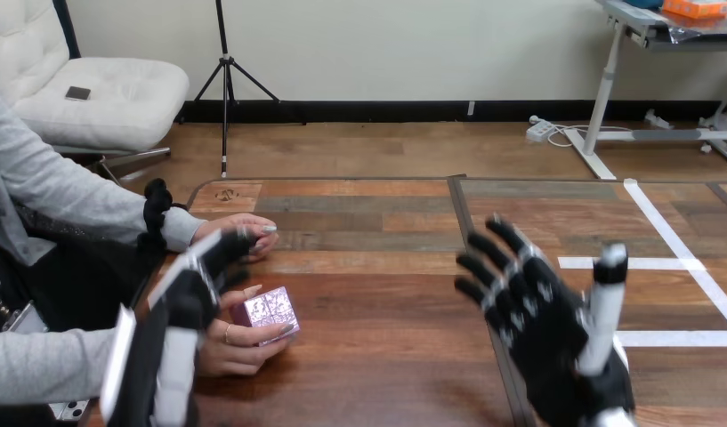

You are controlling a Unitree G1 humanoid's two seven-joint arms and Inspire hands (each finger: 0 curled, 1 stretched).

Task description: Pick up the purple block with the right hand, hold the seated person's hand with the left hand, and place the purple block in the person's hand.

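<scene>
Wooden table (386, 356): purple block (266, 311) cupped in person's nearer hand (230, 351)

At the right, the right hand (551, 334) is raised, fingers spread and released. At the left, the left hand (192, 289) is seen just beside that nearer hand; its grip cannot be told. Beyond, the person's farther hand (239, 231) is rested on the table.

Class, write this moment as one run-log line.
purple block: in person's nearer hand | left hand: beside it, hold unclear | right hand: open, empty

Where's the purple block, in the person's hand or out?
In: the purple block sits in the person's nearer hand, fingers around it; the right hand is open, apart.
</scene>
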